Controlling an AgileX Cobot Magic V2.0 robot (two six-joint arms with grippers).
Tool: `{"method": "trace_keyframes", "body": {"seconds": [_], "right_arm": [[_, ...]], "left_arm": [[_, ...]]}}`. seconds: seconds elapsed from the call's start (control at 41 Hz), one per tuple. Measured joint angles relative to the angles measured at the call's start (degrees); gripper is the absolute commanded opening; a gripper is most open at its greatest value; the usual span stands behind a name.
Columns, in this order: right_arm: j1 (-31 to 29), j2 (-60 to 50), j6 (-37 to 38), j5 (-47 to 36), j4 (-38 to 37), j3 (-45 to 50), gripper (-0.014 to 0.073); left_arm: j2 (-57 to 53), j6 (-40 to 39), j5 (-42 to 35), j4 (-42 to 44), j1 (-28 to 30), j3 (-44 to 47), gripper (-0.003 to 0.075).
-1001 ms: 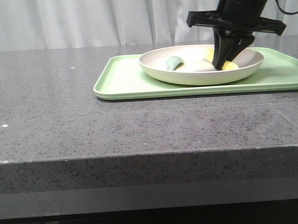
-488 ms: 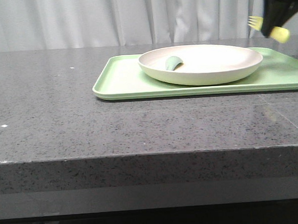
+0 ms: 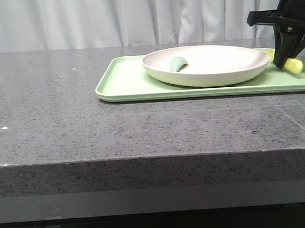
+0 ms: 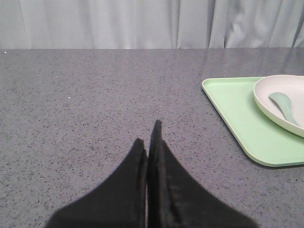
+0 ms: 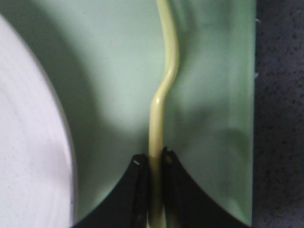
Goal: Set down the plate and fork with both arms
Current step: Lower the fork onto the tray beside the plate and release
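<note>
Right gripper (image 3: pixel 281 62): positioned low over the right end of the light-green tray (image 3: pixel 130 82), toward the far right part of the tabletop (image 3: pixel 92 127). In the right wrist view the right gripper (image 5: pixel 153 164) has its jaws clenched on the handle of the fork (image 5: pixel 164 90), one finger on each side of the pale-yellow stem. The fork (image 3: pixel 293 64) extends away from the jaws over the bare tray floor (image 5: pixel 213 95), between the plate rim and the tray's right edge. Whether the fork touches the tray surface cannot be told.

Plate (image 3: pixel 206 65): resting on the tray, upright, just beside the right gripper on its left. Its rim (image 5: pixel 28 118) appears pale in the right wrist view, apart from the fork. A small teal-green utensil (image 3: pixel 177 63) lies inside the plate, on its left portion; the left wrist view shows the same utensil (image 4: pixel 284 105) in the plate (image 4: pixel 270 102).

Left gripper (image 4: pixel 151 142): jaws clenched together on nothing, fingers meeting at the tips. It sits above bare grey tabletop (image 4: pixel 85 109), well apart from the tray's near left corner (image 4: pixel 247 128). It is outside the front view.

A pale curtain (image 3: pixel 111 19) hangs behind the far edge of the tabletop.
</note>
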Motion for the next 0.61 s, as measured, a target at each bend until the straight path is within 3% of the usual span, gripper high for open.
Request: {"method": "trace_keyframes", "body": {"seconds": [0.147,0.269,0.513,0.61], "right_arm": [[0.00,-0.21,-0.13,0.24,0.00,0.00,0.0286],[0.00,-0.60,-0.13,0.70,0.00,0.00,0.0349],[0.00,-5.91,-0.13,0.91,-0.10,0.00,0.0339],[0.00,-9.49,-0.13,1.06,-0.10,0.00,0.0210]], "left_arm": [[0.00,0.00,0.00,0.00,0.00,0.00,-0.0018],[0.00,0.00,0.00,0.00,0.00,0.00,-0.0018],[0.00,0.00,0.00,0.00,0.00,0.00,-0.0018],[0.00,0.00,0.00,0.00,0.00,0.00,-0.0018]]}}
